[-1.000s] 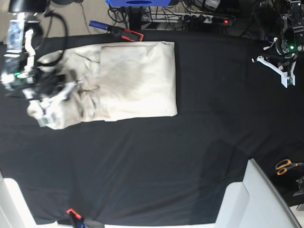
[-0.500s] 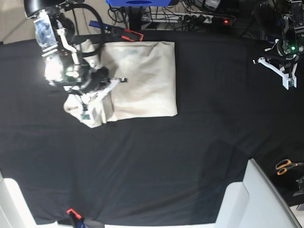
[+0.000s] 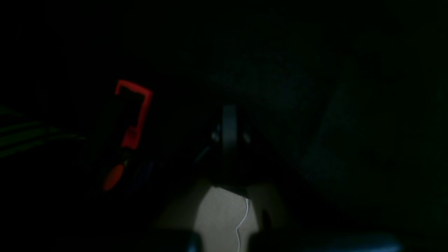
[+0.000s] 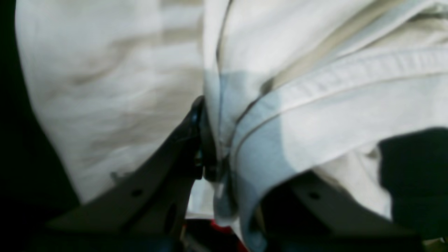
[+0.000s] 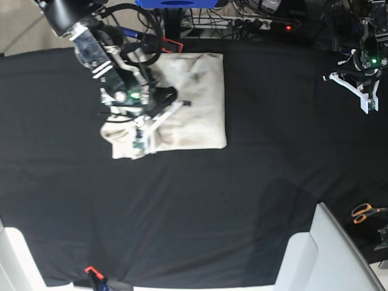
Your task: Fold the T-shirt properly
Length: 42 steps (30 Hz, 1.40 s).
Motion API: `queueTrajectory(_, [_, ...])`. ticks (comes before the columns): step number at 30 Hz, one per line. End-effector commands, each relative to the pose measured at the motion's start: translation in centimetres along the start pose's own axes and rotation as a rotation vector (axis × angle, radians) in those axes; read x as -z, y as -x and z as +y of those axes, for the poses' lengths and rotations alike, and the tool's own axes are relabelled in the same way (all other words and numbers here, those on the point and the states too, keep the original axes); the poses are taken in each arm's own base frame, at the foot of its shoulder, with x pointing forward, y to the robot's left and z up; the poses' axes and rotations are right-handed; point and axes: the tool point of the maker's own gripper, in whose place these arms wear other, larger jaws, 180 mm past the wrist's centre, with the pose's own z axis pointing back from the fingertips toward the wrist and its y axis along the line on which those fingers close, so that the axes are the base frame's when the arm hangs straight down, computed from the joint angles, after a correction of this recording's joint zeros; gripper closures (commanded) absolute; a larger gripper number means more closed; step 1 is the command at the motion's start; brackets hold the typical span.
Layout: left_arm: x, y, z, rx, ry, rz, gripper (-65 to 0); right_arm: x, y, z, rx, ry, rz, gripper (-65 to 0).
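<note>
Right gripper [image 4: 213, 157]: dark fingers [image 4: 182, 140] clamped on a bunched, hemmed edge of the large plain cream short-sleeved cotton T-shirt [image 5: 194, 103]. In the right wrist view the cloth is pinched between the two fingers and drapes over the right-hand one, the stitched hem running across the upper right.

The T-shirt lies on the black-covered desk [image 5: 242, 200], toward its far side, as a folded rectangle. Its near-left corner is lifted and gathered where the right gripper [image 5: 159, 115] holds it.

Right arm [image 5: 97, 48]: it reaches in from the far-left corner of the desk, bent over the left part of the T-shirt, wrist angled down toward the cloth.

Left gripper [image 5: 354, 91]: parked well apart from the T-shirt, at the far-right edge of the desk, fingers together and holding nothing. The left wrist view is nearly black; only a red clamp-shaped piece [image 3: 134, 115] and a pale patch of floor show.

Orange-handled scissors [image 5: 365, 212] lie near the desk's right edge, far from the T-shirt.

No containers in view.
</note>
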Motion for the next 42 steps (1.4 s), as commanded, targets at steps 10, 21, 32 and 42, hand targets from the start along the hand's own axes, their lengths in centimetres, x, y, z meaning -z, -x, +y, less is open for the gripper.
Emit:
queueTrajectory(10, [-0.4, -1.3, 0.6, 0.016, -0.015, -0.036, 0.0, -1.1, -2.6, 3.7, -0.015, -0.021, -0.083, -0.3])
queueTrajectory(21, [-0.4, -1.3, 0.7, 0.015, -0.016, -0.037, 0.0, -0.5, -1.8, 6.0, -0.101, -0.034, -0.063, -0.2])
queueTrajectory(32, [-0.3, -1.2, 0.6, 0.016, -0.015, -0.034, 0.0, -0.5, -1.6, 7.5, -0.211, 0.02, -0.088, -0.2])
queueTrajectory(42, [-0.3, -1.2, 0.6, 0.016, -0.015, -0.034, 0.0, -1.3, -4.1, 7.2, -0.29, 0.141, -0.203, -0.2])
